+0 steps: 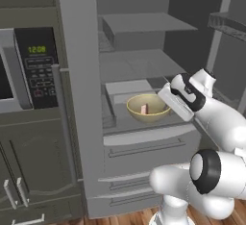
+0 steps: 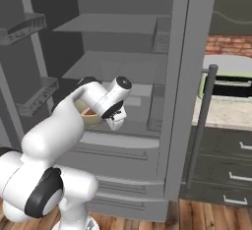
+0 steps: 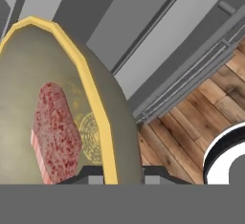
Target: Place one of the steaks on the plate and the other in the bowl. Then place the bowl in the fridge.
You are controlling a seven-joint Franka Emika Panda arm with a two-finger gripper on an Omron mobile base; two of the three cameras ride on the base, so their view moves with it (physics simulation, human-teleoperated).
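My gripper (image 3: 117,177) is clamped on the rim of the one bowl (image 1: 148,107), with one steak (image 3: 55,132) inside it. The bowl sits over the front edge of the open fridge's (image 1: 79,99) lower shelf.

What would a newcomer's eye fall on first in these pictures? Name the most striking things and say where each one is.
The open fridge stands out first, its grey shelves bare apart from the yellow bowl at its lower shelf. A red steak lies inside the bowl. The gripper is shut on the bowl's rim at its right side, with the white arm reaching in from the right in the left base view.
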